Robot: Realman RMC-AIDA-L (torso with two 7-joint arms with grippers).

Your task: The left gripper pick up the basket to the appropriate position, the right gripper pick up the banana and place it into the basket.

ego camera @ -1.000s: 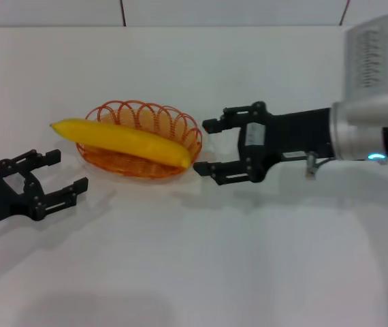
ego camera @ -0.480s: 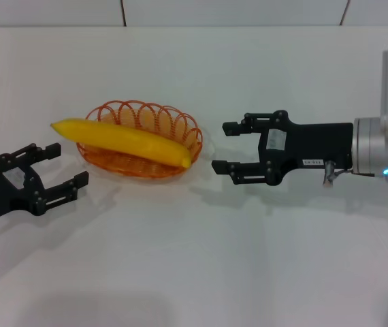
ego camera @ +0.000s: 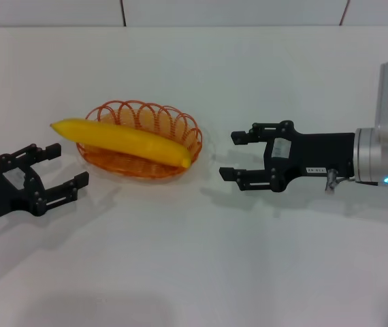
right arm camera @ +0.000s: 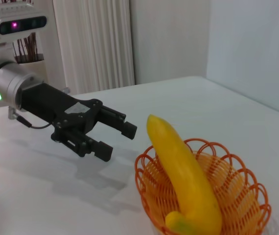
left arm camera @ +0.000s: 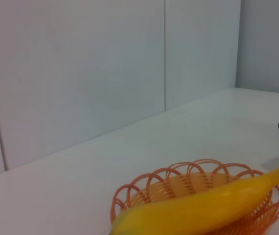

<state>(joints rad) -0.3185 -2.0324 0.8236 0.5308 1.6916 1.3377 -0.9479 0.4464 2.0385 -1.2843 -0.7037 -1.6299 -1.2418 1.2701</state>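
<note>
Yellow banana (ego camera: 127, 142) lies across the basket (ego camera: 180, 129); we judge placement done. Both claws, left (ego camera: 52, 176) and right (ego camera: 233, 155), gape wide beside it; retreat remains.

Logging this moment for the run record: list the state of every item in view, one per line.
Banana: lying across the basket, one end sticking out over the rim, not gripped.
Basket: upright on the table, holding the banana, not gripped.
Left end effector: open, empty, beside the basket.
Right end effector: open, empty, clear of the basket on its other side.
Table: white, bearing the basket.
</note>
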